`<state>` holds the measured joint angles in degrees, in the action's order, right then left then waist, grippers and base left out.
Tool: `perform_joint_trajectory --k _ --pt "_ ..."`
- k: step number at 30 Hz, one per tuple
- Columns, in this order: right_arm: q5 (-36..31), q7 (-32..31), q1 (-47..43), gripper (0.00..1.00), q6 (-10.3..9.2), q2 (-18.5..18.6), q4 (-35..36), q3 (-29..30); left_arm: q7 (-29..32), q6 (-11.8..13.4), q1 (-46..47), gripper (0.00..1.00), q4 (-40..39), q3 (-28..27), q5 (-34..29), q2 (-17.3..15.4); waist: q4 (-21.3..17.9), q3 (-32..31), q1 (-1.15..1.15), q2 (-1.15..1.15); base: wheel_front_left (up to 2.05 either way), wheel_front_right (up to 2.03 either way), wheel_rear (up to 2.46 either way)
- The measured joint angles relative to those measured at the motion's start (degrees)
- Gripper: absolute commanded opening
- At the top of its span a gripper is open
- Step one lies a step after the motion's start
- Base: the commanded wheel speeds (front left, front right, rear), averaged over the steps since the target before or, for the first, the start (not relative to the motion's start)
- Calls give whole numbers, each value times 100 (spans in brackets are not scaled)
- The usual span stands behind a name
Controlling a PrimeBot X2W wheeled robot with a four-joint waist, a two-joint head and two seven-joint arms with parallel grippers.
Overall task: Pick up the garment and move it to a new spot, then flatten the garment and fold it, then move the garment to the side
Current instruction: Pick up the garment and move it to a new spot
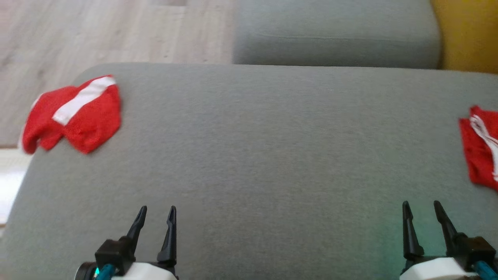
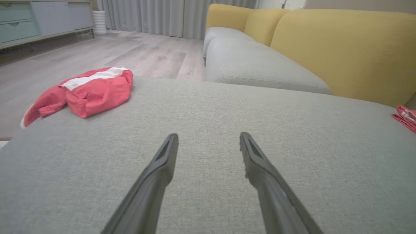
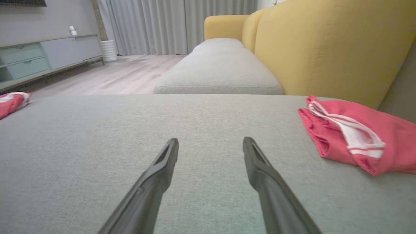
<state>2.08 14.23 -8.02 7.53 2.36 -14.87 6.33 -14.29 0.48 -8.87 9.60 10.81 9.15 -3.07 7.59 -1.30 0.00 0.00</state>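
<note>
Near, the left tool (image 1: 157,209) and the right tool (image 1: 421,203) both stand wide open, holding nothing, over the gray sofa cushion (image 1: 253,155). Farther off, at the left edge, a bunched red garment (image 1: 78,116) lies long from left to right. Its white stripe slants to the far right, and its left end hangs off. At the right edge a second red garment (image 1: 480,151) is cut off, its stripe running near to far.

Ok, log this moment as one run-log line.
left gripper: open, empty; right gripper: open, empty; left red garment: crumpled, grey cushion corner; right red garment: folded, cushion edge; nothing grasped
</note>
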Motion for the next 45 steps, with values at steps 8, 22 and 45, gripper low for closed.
perform_joint_trajectory --k 8,22,45 --pt "54 7 -15 100 0 -2 20 -163 0 11 -9 100 5 -44 0 -3 893 15 0 0 0 0 0" --pt "4 7 -13 100 0 -2 38 -307 0 46 -38 100 -164 -148 47 -2 1841 189 0 0 0 0 0" --pt "-601 -122 1213 100 0 722 1344 -280 821 221 5792 100 3553 -1143 246 -700 949 3154 2 0 0 0 0"
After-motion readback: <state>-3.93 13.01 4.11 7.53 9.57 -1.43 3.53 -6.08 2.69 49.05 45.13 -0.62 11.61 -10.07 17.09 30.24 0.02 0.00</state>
